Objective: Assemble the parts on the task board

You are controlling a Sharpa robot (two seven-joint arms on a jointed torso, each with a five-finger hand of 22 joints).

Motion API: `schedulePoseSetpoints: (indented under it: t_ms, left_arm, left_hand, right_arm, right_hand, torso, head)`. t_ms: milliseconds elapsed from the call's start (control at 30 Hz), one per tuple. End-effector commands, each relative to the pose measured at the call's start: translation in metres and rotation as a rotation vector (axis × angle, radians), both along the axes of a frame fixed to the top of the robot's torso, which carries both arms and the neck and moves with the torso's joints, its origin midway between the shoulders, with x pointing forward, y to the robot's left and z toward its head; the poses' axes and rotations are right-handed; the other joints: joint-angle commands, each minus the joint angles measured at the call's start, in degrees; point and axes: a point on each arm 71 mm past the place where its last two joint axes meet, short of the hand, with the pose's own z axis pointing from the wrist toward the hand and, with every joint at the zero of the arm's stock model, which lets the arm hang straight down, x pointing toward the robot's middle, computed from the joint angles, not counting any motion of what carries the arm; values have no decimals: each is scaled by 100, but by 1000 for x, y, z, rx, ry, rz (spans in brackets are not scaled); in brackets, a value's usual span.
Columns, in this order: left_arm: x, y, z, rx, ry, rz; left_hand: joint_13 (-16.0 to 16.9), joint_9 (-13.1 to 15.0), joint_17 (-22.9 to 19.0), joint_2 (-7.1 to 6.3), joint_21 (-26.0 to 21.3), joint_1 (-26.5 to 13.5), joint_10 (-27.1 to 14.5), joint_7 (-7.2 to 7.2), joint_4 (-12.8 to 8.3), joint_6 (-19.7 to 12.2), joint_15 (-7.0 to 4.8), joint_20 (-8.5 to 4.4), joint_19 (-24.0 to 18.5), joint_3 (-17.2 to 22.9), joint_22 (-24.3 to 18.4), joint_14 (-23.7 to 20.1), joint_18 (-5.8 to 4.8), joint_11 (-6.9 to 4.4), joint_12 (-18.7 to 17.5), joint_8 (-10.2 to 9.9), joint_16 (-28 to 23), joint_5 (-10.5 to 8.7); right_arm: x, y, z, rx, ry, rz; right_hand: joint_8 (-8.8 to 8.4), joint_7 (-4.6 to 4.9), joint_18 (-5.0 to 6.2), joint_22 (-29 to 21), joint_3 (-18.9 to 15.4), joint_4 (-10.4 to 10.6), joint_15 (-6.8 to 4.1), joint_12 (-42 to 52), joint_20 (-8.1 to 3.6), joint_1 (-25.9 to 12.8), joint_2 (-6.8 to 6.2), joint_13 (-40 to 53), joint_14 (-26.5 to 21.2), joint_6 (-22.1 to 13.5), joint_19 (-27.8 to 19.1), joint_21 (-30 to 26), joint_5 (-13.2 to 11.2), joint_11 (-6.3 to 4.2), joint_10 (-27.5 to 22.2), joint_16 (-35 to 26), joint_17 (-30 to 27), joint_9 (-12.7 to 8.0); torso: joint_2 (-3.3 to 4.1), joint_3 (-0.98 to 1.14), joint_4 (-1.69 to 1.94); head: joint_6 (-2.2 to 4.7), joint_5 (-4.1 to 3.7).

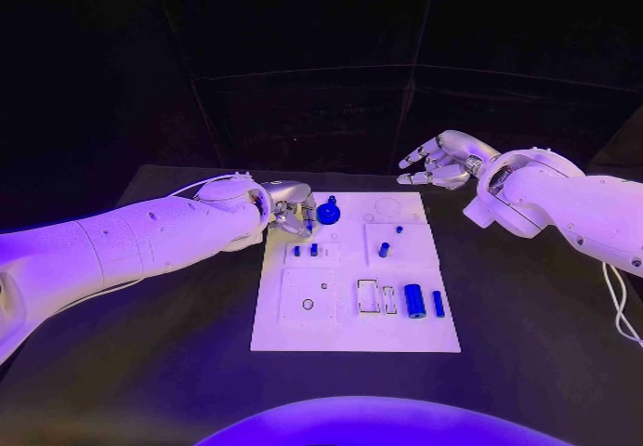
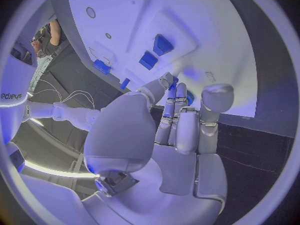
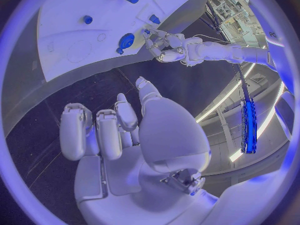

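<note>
A: From the head view, the left silver hand (image 1: 285, 209) is hovering at the white rectangular task board's (image 1: 402, 339) far-left edge, beside a round blue knob part (image 1: 328, 215). The right silver hand (image 1: 439, 161) is hanging off the board, fingers loosely curled, holding nothing.

B: In the left wrist view, fingertips (image 2: 170, 81) are closing on something blue; I cannot tell if it's gripped.

A: The right wrist view isn't settling it. A weak pinch risks the piece slipping or jamming crooked.
</note>
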Motion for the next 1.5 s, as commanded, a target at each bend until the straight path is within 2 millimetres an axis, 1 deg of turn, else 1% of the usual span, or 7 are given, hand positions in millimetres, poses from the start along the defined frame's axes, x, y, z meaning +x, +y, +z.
schedulePoseSetpoints:
  t_ms: [33,400,900,1233,1400,1467,1500]
  left_arm:
    - [0,-1,-2,6,18,-2]
    - [0,-2,-6,20,42,-1]
    - [0,1,-7,24,48,4]
    - [1,1,-6,20,40,7]
    - [1,3,-6,20,37,13]
    - [2,3,-6,20,36,15]
    - [2,4,-6,19,35,15]
  left_hand:
    - [-2,-2,-8,-16,38,-35,25,12,-31,30,-47,0,22,10,5,147,-37,0,-35,-38,-20,-12]
    - [-2,-3,-17,-18,29,-35,27,15,-34,30,-46,0,18,11,-4,145,-35,1,-47,-48,-23,-12]
    - [-3,-6,-17,-28,43,-37,24,23,-43,22,-42,1,17,9,15,145,-40,8,-77,-72,-21,-14]
    - [-16,-47,-94,-130,-12,-117,-201,168,-73,-370,65,71,-28,15,-12,131,-47,146,-411,-463,-32,-14]
    - [-14,-46,-132,-181,-75,-136,-292,194,-94,-603,96,105,-59,9,-63,122,-33,183,-541,-662,-35,-15]
    - [-15,-44,-146,-190,-88,-140,-314,201,-98,-629,101,111,-65,4,-74,119,-29,191,-567,-689,-38,-15]
    - [-15,-43,-152,-192,-93,-141,-320,202,-99,-634,103,113,-67,2,-78,117,-28,193,-574,-695,-40,-15]
  right_arm:
    - [0,1,1,3,-2,11]
    - [0,1,1,3,-2,10]
    - [0,0,1,3,-2,9]
    - [0,0,1,1,-4,7]
    - [0,-1,1,-8,-3,1]
    - [0,-2,1,-20,-6,0]
    - [0,-2,1,-30,-7,0]
  right_hand:
    - [36,19,54,240,-27,19,-42,33,-8,4,43,-2,338,40,-34,-25,24,-26,-1,-30,267,-1]
    - [36,19,54,240,-27,19,-42,33,-8,4,43,-2,338,40,-34,-25,24,-26,-1,-30,267,-1]
    - [36,19,54,240,-27,19,-42,33,-8,4,43,-2,338,40,-34,-25,24,-26,-1,-30,267,-1]
    - [40,18,65,195,-32,26,-43,15,-9,10,53,-23,327,45,-68,-52,23,-27,-15,-61,213,-1]
    - [60,9,95,73,-46,28,-49,-112,-13,28,49,-149,290,75,-162,-126,23,-34,-114,-150,70,4]
    - [99,-10,105,35,-59,35,-60,-357,-24,47,49,-392,279,133,-189,-153,24,-50,-293,-179,37,12]
    - [134,-27,109,8,-67,39,-80,-700,-35,72,50,-732,273,177,-206,-174,25,-68,-526,-206,4,16]
  torso:
    - [-1,1,-1]
    - [-3,4,7]
    - [0,-3,5]
    - [-2,-1,5]
    - [-4,1,4]
    - [-2,1,3]
    - [-2,1,3]
  head:
    - [-5,3]
    - [-23,-7]
    - [-28,5]
    - [-32,6]
    - [-33,1]
    - [-36,-1]
    - [-36,-1]
